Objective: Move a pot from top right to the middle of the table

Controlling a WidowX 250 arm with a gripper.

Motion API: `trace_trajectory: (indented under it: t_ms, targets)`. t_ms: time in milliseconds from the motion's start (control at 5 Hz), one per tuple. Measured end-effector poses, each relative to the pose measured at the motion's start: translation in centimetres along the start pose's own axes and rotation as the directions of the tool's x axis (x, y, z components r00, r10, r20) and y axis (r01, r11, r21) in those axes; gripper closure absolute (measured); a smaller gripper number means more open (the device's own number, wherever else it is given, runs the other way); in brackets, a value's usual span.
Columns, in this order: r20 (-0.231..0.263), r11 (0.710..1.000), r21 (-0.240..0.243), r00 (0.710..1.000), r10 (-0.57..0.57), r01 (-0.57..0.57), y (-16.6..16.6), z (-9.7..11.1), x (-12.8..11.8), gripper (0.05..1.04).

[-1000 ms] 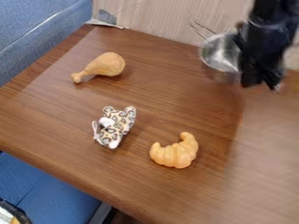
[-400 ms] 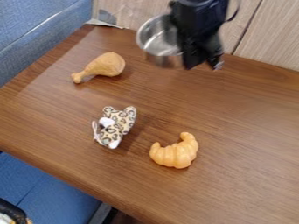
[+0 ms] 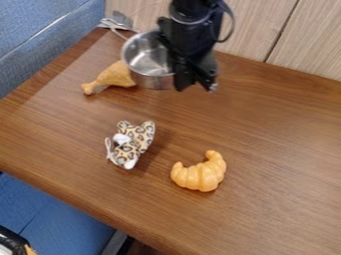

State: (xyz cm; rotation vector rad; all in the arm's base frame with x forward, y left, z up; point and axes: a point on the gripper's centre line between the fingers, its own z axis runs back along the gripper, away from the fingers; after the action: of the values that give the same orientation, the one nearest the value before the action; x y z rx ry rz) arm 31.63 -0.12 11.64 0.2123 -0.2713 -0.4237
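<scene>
My gripper (image 3: 190, 82) hangs over the back of the wooden table (image 3: 266, 129), a little right of the view's middle. It is shut on the right rim of a shiny metal pot (image 3: 148, 59). The pot is held off the tabletop, opening up, with its wire handle pointing to the upper left. In the view, the pot overlaps the right end of the brown drumstick; whether they touch I cannot tell. The gripper hides the pot's right side.
The toy drumstick (image 3: 110, 78) lies at the back left. A leopard-print plush toy (image 3: 133, 143) is left of centre, and a toy croissant (image 3: 200, 173) lies to its lower right. A wooden panel (image 3: 266, 25) stands along the back edge, a blue seat (image 3: 40, 40) at the left.
The gripper and pot have moved together from the top right leftward across the back of the table, and lately slightly down in the view. The toys have stayed put.
</scene>
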Motion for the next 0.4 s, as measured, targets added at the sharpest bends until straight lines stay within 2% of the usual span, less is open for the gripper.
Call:
trace_trajectory:
  t_ms: [200,400]
  targets:
    - [-0.038,0.998,0.018,0.997,0.069,-0.068,1.1,0.3,-2.2,1.005]
    - [-0.076,0.995,0.047,0.993,0.093,-0.090,1.5,0.8,-3.7,1.005]
